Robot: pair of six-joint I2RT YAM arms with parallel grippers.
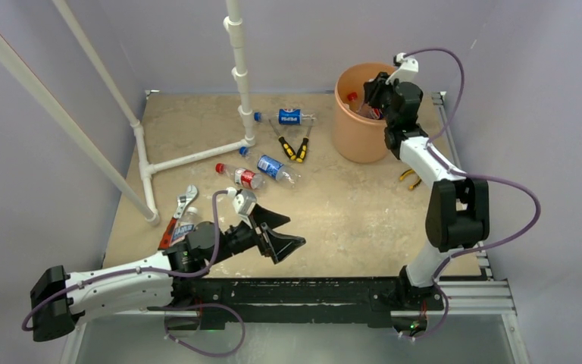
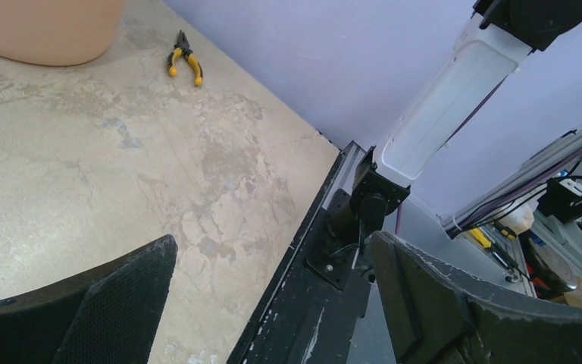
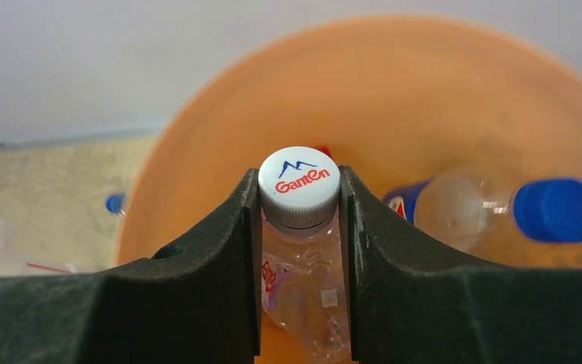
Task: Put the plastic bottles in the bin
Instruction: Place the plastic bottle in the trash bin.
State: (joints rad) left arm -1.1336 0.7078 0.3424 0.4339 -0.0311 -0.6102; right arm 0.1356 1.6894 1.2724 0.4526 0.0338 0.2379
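R gripper (image 3: 298, 186) holds 1 bottle (image 3: 303, 273); 1 bin (image 3: 424, 91).

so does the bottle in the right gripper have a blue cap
No, the bottle in the right gripper has a white Ganten cap.

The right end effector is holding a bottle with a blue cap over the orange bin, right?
No, the cap is white, not blue; the right wrist view shows it. The right end effector does hold that bottle over the orange bin.
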